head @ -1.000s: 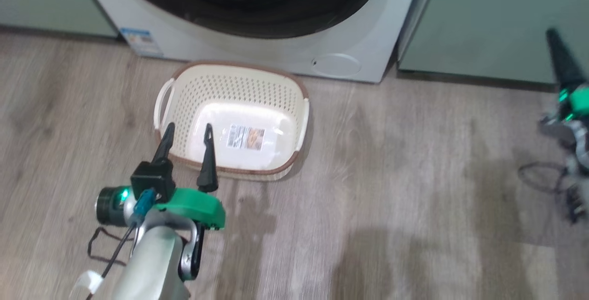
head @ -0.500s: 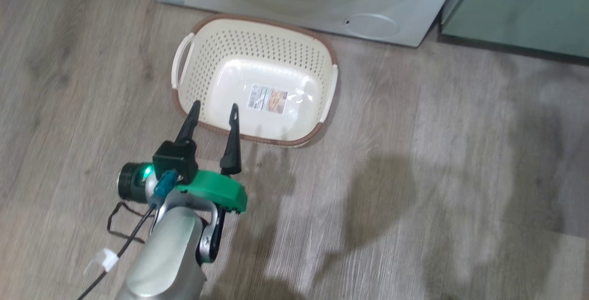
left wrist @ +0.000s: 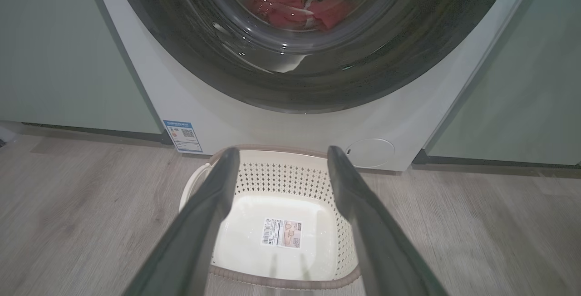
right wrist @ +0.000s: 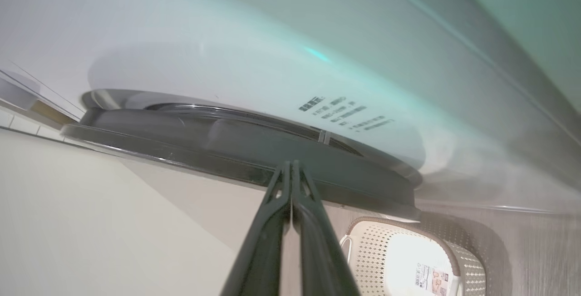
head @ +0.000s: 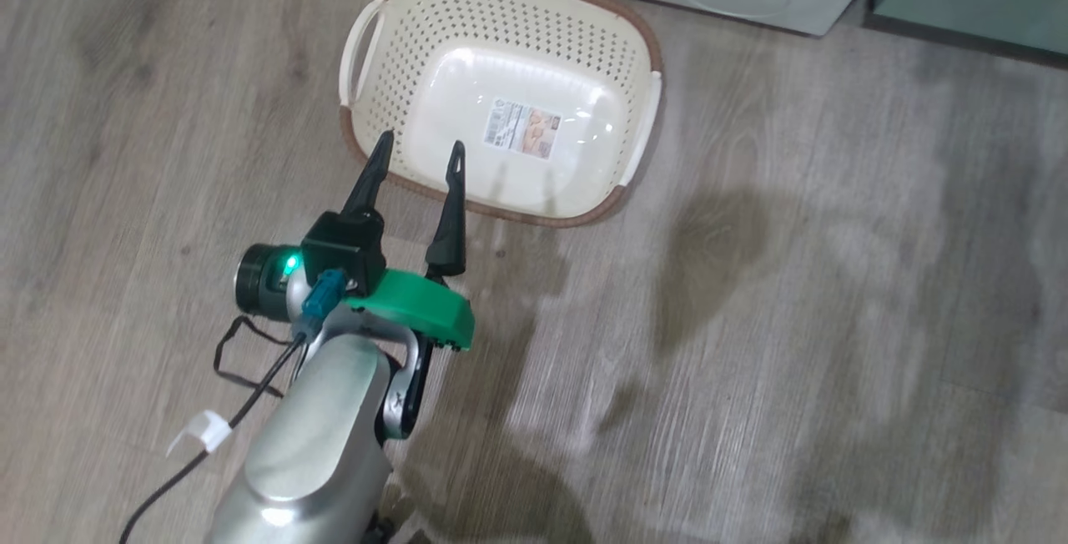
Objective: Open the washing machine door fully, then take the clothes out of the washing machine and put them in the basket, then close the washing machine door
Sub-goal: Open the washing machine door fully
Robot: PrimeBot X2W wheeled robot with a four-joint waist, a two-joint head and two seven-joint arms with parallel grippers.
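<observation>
The washing machine door (left wrist: 408, 60) sits shut against the white washing machine (left wrist: 227, 123). Behind its glass lie the red clothes (left wrist: 290, 7). On the floor in front stands the cream basket (head: 517, 18), with nothing but a paper label inside. My left gripper (head: 419, 145) hovers open over the basket's near left rim; in its wrist view the left gripper (left wrist: 282, 153) frames the basket (left wrist: 290, 178). The right gripper (right wrist: 290, 165) is shut on nothing, tips right at the door's black rim (right wrist: 181, 137); whether they touch it I cannot tell.
Pale green cabinets flank the machine on the left (left wrist: 54, 46) and right (left wrist: 522, 82). A blue label (left wrist: 184, 135) and a round service flap (left wrist: 370, 153) mark its lower front. Grey wood floor (head: 793, 319) spreads open to the right of the basket.
The head camera has tipped downward, so the washing machine and basket slid up the picture and the right gripper left it. The left gripper keeps its place over the basket.
</observation>
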